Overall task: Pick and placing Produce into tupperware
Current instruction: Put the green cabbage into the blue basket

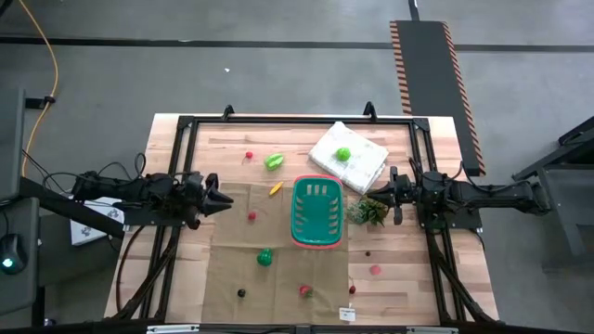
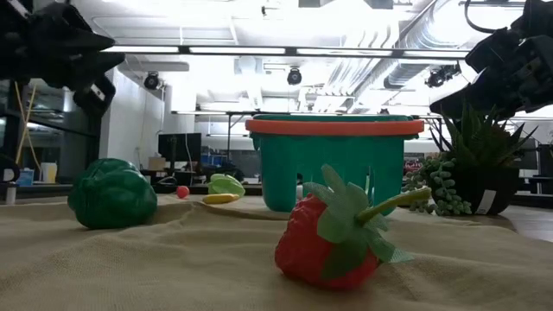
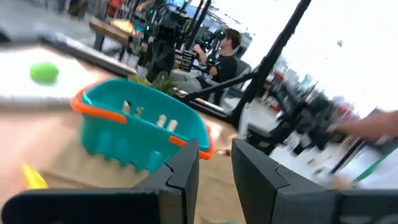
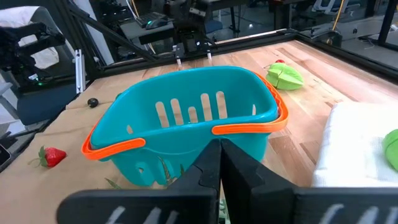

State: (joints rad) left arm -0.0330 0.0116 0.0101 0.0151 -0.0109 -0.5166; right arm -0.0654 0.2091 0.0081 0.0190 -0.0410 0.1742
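The teal tupperware basket point(image 1: 318, 213) stands upright on a tan mat in the middle of the table. Produce lies around it: a leafy green piece point(image 1: 274, 161), a yellow-orange piece point(image 1: 275, 189), a round green piece point(image 1: 264, 257), a strawberry point(image 1: 304, 290) and small red berries point(image 1: 251, 216). Another green piece point(image 1: 343, 154) rests on the white cloth point(image 1: 357, 165). My left gripper point(image 1: 225, 199) hangs at the mat's left edge, level and rolled, its fingers point(image 3: 186, 171) a little apart with nothing between them. My right gripper point(image 4: 221, 163) is shut and empty, right of the basket.
A spiky green plant point(image 1: 369, 211) in a pot stands between the basket and my right gripper. A small dark ball point(image 1: 241, 293) lies on the mat's near part, and a red piece point(image 1: 375, 270) on the bare wood to the right. A black frame rims the table.
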